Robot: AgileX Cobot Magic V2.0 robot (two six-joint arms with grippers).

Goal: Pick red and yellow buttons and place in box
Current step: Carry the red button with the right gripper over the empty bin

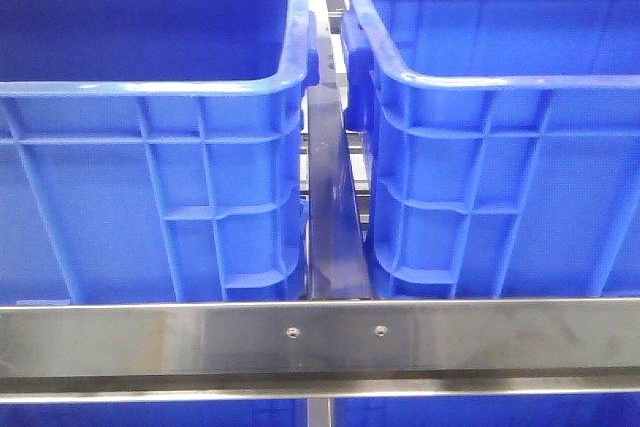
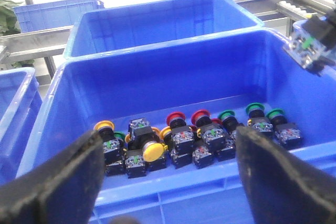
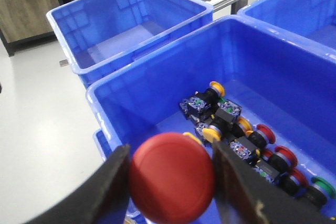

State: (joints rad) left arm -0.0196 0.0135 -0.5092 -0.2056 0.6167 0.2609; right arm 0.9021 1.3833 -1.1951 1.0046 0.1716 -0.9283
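The right end effector (image 3: pixel 170 182) holds a red button (image 3: pixel 172 177). Its two fingers press on both sides of the big round red cap, so the button cannot slip out. It hangs high above the blue bin (image 3: pixel 157 103) where the other buttons lie. My guess is that it is up high so it can go over the bin wall and carry the button to the box.

The left end effector (image 2: pixel 168 174) is spread wide and holds nothing. Its two dark fingers (image 2: pixel 52 182) stand far apart, one on each side of the view. It looks down into the same kind of bin (image 2: pixel 157 72). I think it is wide so it can drop around a button and then close on it.

In the bin the buttons sit in a row near one wall. A yellow button (image 2: pixel 152 151) lies on its side close to the middle. Two red buttons (image 2: pixel 188 118) lie next to each other, caps toward the far wall. Green buttons (image 2: pixel 255 109) are at the far end of the row; these should stay, because the task asks only for red and yellow.

The right arm shows at the edge of the left wrist view, with a button's clear base (image 2: pixel 307 45) in its grip.

An empty blue bin (image 3: pixel 131 24) sits just behind the full one. I think that may be the box, but I cannot be sure.

The front view shows only two tall blue bins (image 1: pixel 150 187) behind a metal rail (image 1: pixel 320 337).
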